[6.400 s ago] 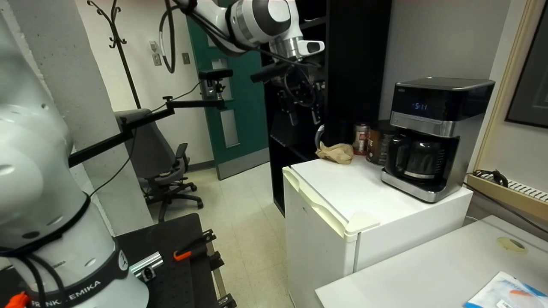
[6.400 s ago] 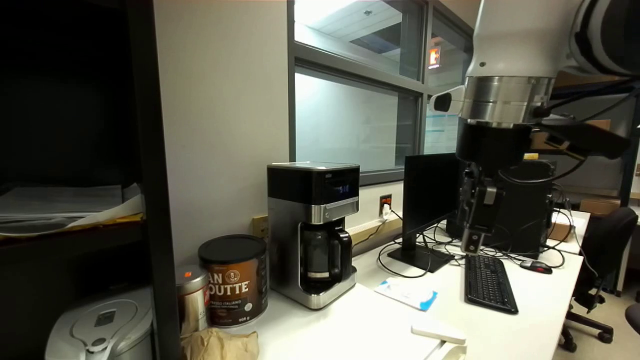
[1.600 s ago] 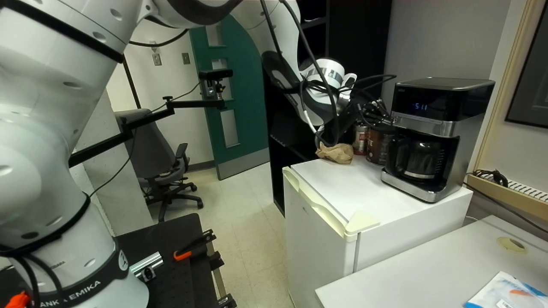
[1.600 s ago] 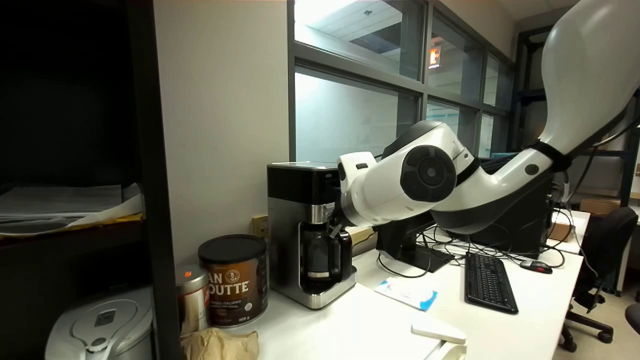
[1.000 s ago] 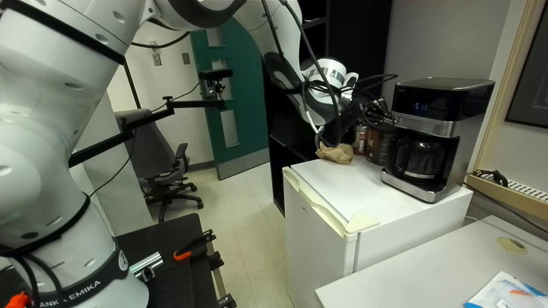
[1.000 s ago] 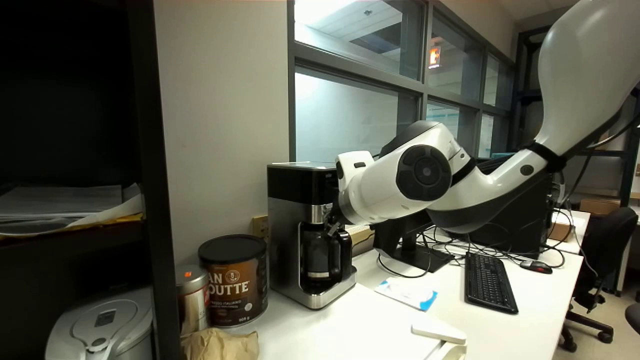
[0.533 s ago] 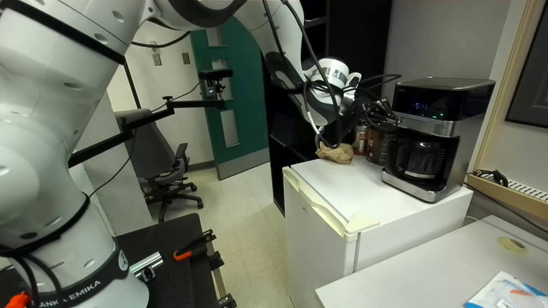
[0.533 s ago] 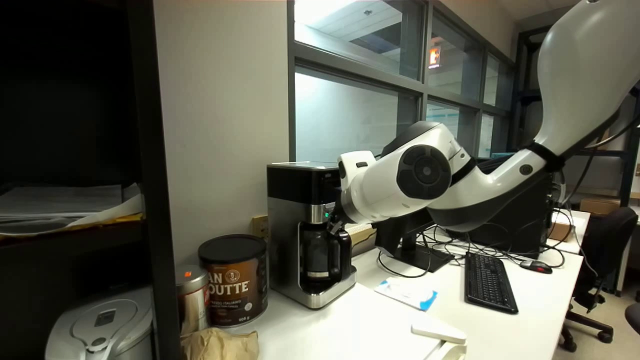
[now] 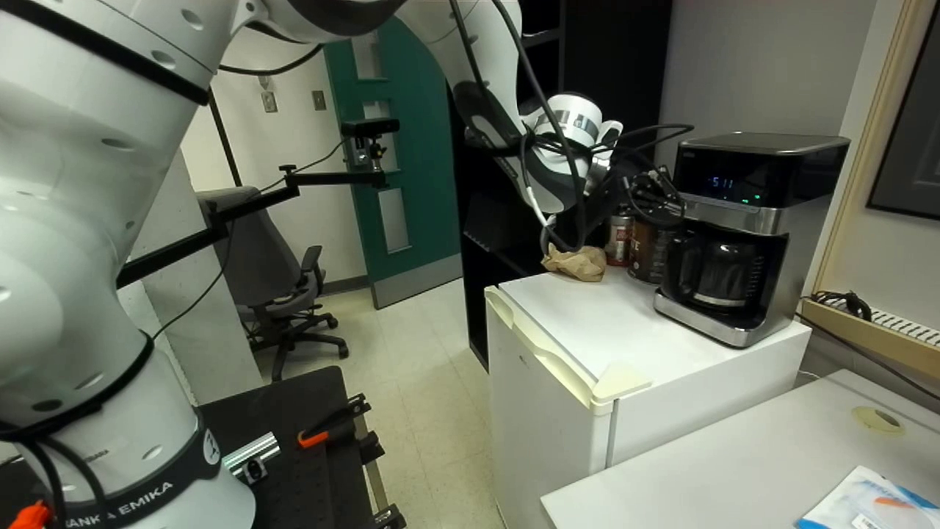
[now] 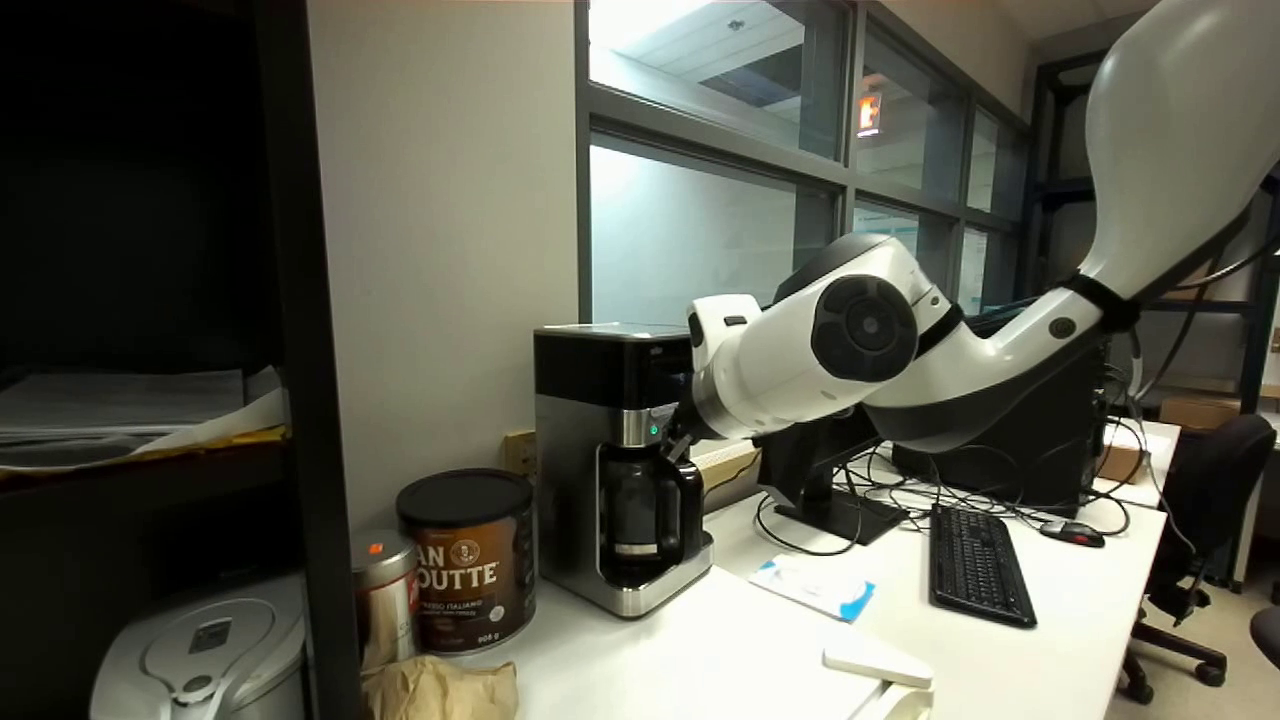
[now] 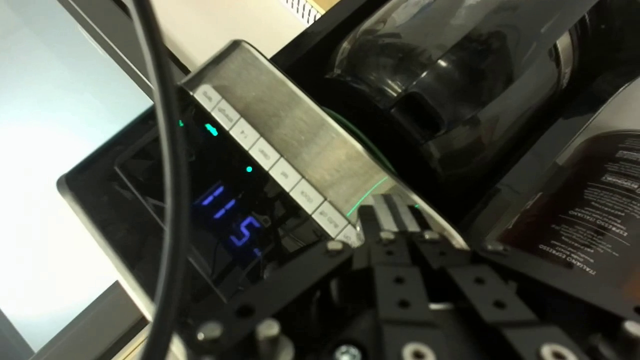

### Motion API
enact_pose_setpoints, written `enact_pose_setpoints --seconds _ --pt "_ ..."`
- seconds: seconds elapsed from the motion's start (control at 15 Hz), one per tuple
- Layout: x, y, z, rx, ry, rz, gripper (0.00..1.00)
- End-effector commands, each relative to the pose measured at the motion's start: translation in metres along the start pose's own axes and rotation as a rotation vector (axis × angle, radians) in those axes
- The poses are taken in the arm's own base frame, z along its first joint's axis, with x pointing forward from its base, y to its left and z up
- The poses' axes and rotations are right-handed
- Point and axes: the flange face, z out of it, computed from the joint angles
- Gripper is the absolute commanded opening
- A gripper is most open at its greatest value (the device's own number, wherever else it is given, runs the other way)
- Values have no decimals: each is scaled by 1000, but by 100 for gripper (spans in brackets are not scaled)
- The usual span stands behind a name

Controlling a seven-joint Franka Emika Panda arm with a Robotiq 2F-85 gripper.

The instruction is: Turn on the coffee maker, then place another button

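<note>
The boxy black and silver coffee maker (image 9: 764, 176) stands on the white fridge top, dark glass carafe (image 9: 723, 272) inside it. Green lights glow on its front, and a green-lit round button (image 10: 655, 430) shows on the silver band. In the wrist view a row of grey buttons (image 11: 285, 172) borders the display, with blue digits (image 11: 220, 207) and green marks lit. My gripper (image 11: 395, 214), shut with nothing between its fingers, points at the band's end by the curved green light (image 11: 367, 195), covering part of the round button. Whether the tips touch the band I cannot tell.
A brown coffee can (image 10: 465, 565), a small tin (image 10: 385, 600) and a crumpled paper bag (image 10: 440, 688) stand beside the machine. The white mini fridge (image 9: 551, 426) carries them. A black cable (image 11: 172, 180) crosses the wrist view. A monitor and keyboard (image 10: 980, 565) occupy the desk.
The arm has swung in to the machine's front from farther off. Green lights came on between one and half a second ago. Since then the gripper has drawn back slightly from the band.
</note>
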Motion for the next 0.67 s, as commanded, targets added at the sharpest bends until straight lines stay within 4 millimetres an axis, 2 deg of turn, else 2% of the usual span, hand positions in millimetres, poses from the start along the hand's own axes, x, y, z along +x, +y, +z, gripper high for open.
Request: enact_pose_setpoints --seconds 0.0,0.27,0.6 --pt "-12 10 -24 33 12 40 0" --pt "-26 25 -34 42 0 93 0" --pt "-44 53 -30 4 -11 137 0"
